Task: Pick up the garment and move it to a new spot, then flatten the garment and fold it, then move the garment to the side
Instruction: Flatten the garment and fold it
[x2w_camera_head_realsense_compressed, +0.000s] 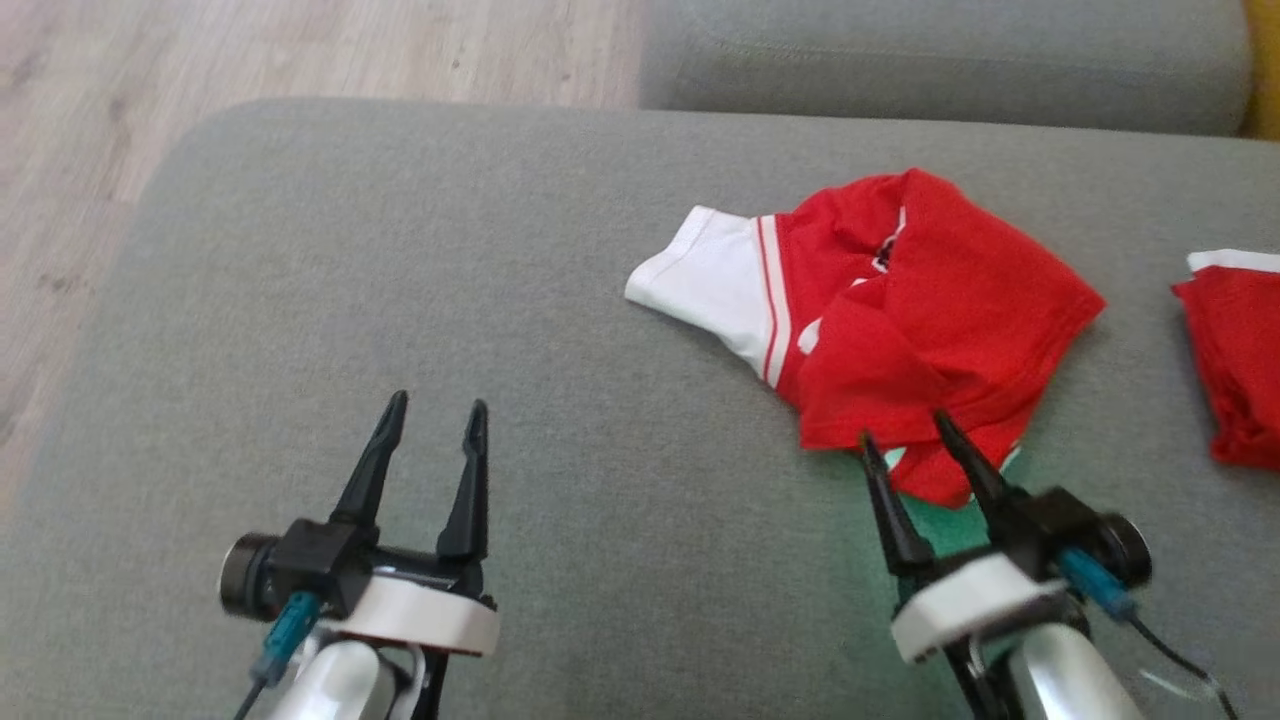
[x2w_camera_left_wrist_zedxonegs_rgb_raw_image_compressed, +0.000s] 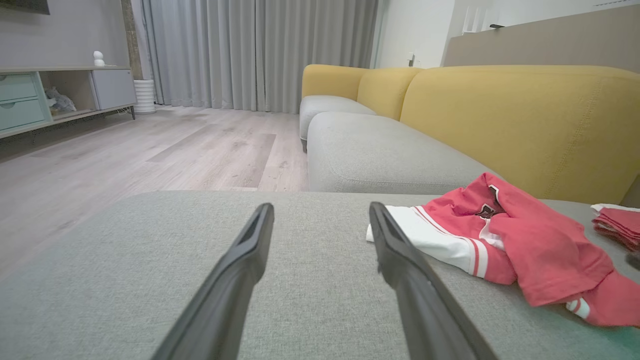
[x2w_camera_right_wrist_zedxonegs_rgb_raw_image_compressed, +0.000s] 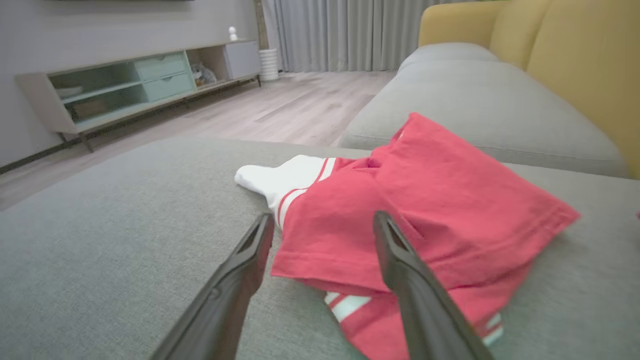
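Grey sofa seat (x2w_camera_head_realsense_compressed: 400, 250) bears the crumpled garment (x2w_camera_head_realsense_compressed: 900, 320) right of centre, seemingly not yet lifted, flattened or folded, with the right gripper (x2w_camera_head_realsense_compressed: 903, 428) spread wide at its near hem and the left gripper (x2w_camera_head_realsense_compressed: 439, 400) spread, empty, well apart.

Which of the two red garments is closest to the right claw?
The crumpled garment with the white sleeve: its hem lies at the right gripper's fingertips. The other red garment sits apart, further right.
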